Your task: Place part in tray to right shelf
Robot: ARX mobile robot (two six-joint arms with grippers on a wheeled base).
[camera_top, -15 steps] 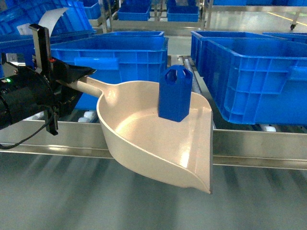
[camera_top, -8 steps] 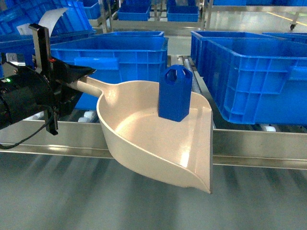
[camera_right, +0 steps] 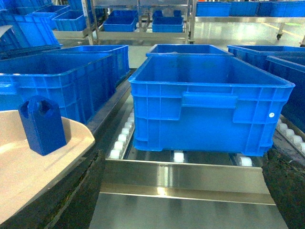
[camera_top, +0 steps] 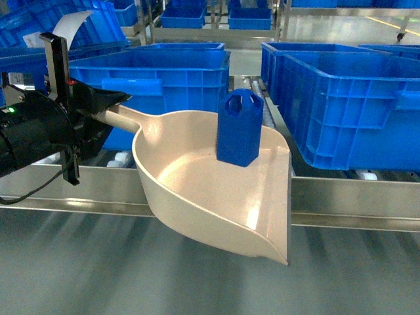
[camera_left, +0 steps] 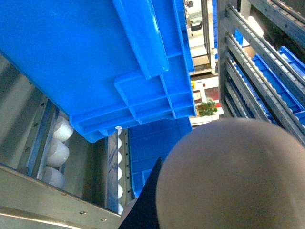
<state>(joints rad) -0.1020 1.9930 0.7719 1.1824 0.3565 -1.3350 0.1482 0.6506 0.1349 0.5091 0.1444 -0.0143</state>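
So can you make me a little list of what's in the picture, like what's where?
part: blue block, standing upright in the scoop
tray: cream scoop, tipped toward the camera, in front of the shelf rail
left gripper: shut on the scoop's handle
right gripper: only dark finger edges show low in the right wrist view; open or shut can't be told
shelf: steel rail with white rollers behind it
crates: big blue ones sitting on the rollers
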